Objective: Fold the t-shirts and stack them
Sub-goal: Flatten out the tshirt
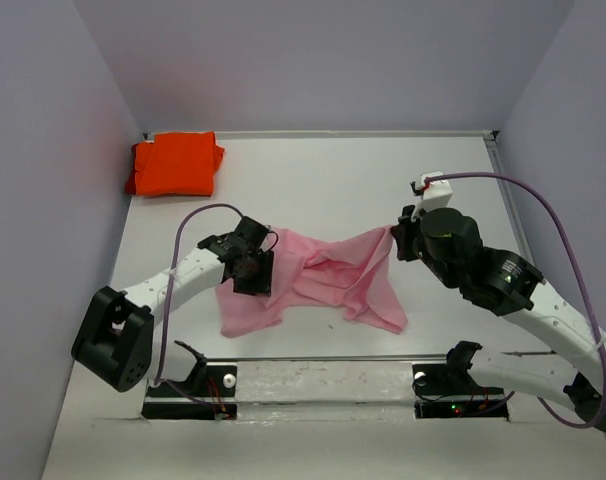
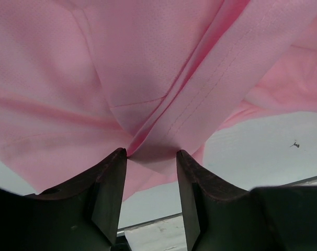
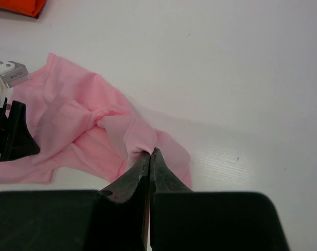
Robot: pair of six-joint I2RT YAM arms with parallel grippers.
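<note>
Between both tools pink t-shirt [image 1: 323, 280] spans: right tool [image 3: 149, 152] clamped on it, left tool [image 2: 151, 152] part-open round a fold, hold unclear, so pulling could slip it.

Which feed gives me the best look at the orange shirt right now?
Top external: the whole orange t-shirt shows there, folded, at the far left. The right wrist view catches only a sliver of it at its top edge. The left wrist view shows none of it, only the pink t-shirt.
</note>
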